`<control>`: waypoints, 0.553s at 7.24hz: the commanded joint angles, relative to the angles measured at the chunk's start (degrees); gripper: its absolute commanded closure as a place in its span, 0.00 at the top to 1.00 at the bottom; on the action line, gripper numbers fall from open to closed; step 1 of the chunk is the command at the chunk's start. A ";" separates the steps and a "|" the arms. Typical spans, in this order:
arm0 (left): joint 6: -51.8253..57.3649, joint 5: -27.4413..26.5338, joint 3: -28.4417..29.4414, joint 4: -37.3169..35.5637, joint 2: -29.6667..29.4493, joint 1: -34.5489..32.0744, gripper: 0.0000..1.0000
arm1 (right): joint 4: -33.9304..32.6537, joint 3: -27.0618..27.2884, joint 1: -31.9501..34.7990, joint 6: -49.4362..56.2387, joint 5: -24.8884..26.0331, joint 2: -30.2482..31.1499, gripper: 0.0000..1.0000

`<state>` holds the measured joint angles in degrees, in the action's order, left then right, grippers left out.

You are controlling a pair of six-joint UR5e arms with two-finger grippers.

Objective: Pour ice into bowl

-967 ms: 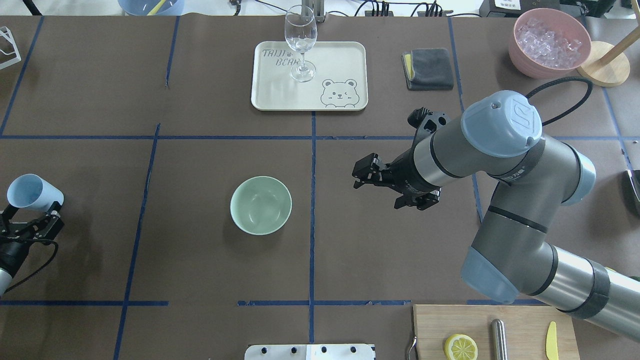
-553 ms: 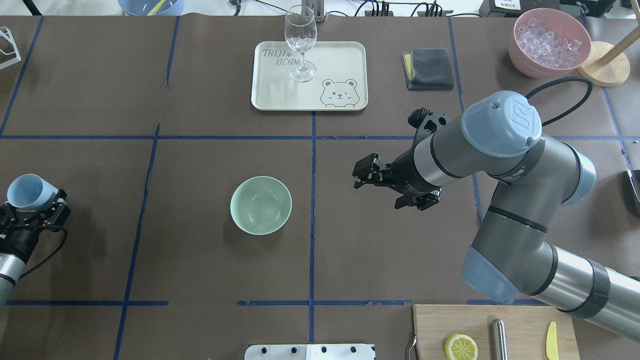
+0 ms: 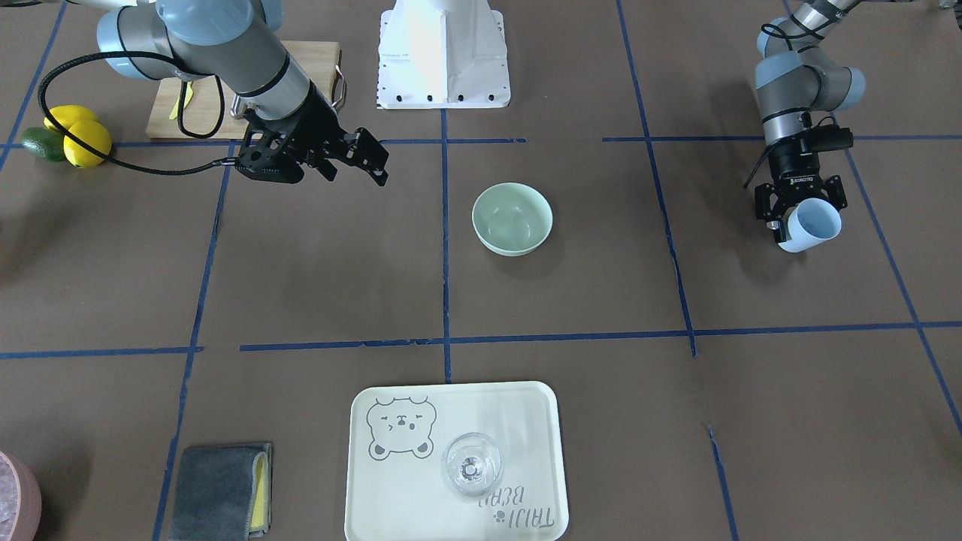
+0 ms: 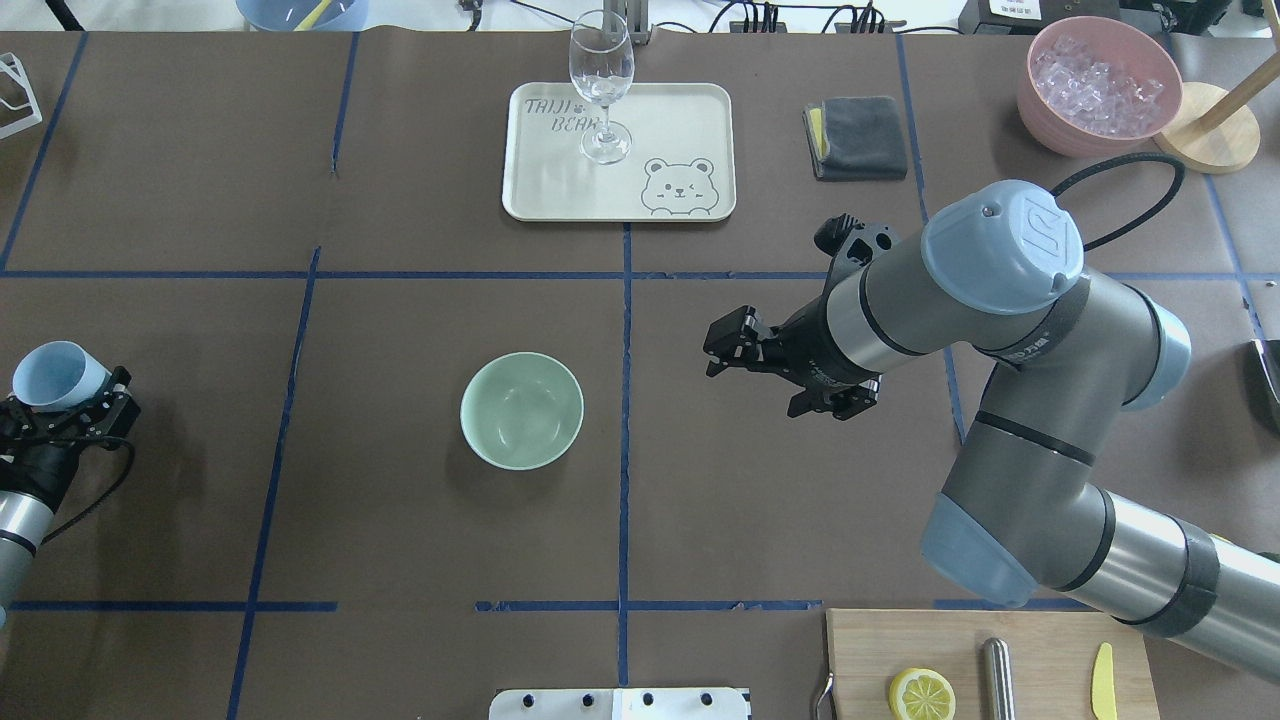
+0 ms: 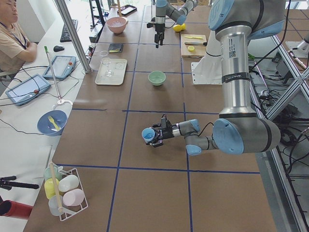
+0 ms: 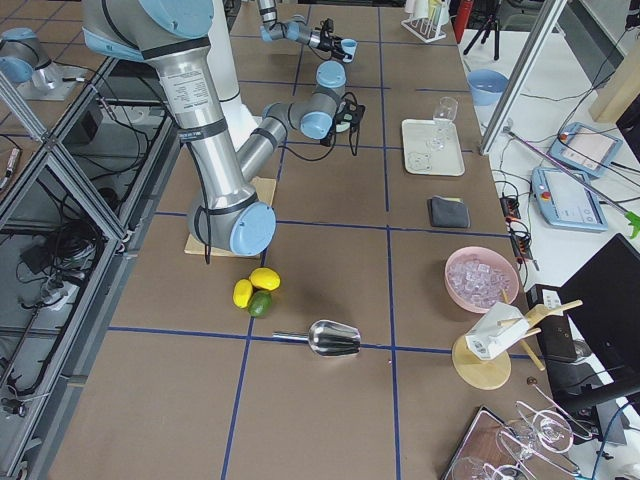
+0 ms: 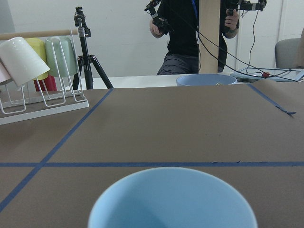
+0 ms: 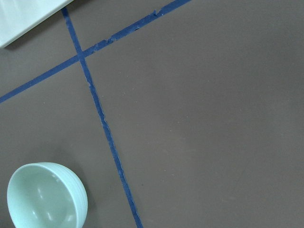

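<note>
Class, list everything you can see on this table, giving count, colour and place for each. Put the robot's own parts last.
bowl: one, mint green, table centre, empty
light blue cup: one, in left gripper
tray: one, cream, far centre
wine glass: one, clear, on tray
cloth: one, grey and yellow, beside tray
pink container: one, far right corner, holding pale cubes
cutting board: one, wooden, near right
lemon slice: one, yellow, on cutting board
lemons: two, yellow, near cutting board
lime: one, green, beside lemons
scoop: one, metal, right end
left gripper: black, open, around cup
right gripper: black, open, beside bowl
</note>
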<state>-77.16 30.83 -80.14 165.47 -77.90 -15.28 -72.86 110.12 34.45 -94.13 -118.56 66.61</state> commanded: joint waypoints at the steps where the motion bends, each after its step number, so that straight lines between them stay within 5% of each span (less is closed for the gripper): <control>1: 0.08 0.02 0.08 0.12 -0.05 -0.19 0.64 | 0.00 0.01 0.00 0.00 0.00 -0.08 1.00; 2: 1.21 0.19 -0.27 0.38 -0.05 -0.28 0.11 | 0.00 0.01 0.00 0.00 0.00 -0.16 1.00; 3: 5.66 0.19 -0.88 0.82 -0.49 -1.15 0.00 | 0.00 0.10 -0.09 0.00 0.00 -0.16 1.00; 4: 8.31 1.07 -3.33 1.26 -0.15 -1.42 0.00 | 0.00 0.01 0.00 0.00 -0.09 -0.08 1.00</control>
<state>-72.40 31.22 -81.39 166.22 -78.17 -16.20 -72.86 110.17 34.42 -94.13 -118.58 66.48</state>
